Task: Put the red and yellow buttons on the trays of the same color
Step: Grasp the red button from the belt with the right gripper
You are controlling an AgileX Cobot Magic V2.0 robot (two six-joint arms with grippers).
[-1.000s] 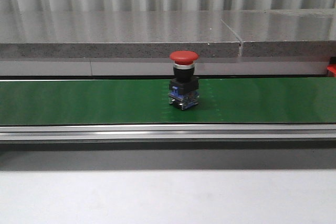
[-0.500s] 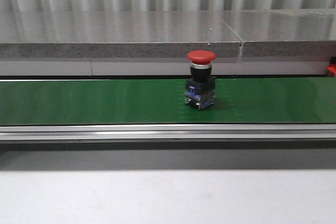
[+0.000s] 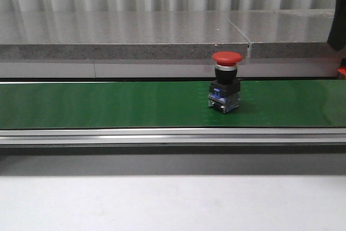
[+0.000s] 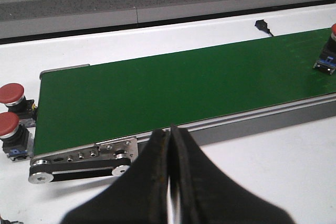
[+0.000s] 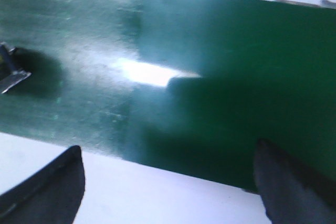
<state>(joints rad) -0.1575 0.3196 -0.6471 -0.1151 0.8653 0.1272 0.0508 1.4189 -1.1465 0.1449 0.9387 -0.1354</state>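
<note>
Right gripper [image 5: 168, 177] is hanging wide open over the green conveyor belt [image 3: 108, 104], holding nothing. Left gripper [image 4: 169, 182] is sitting closed and empty near the belt's left end. One red button [image 3: 226, 88] is standing upright on the belt, right of centre; two more red buttons [image 4: 10, 94] [image 4: 9, 125] are waiting off its left end.

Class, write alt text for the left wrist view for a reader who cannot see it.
A shut left gripper points over a long green conveyor belt on a white table. Two red buttons sit off one end of the belt; a third rides at the picture's far edge.
</note>
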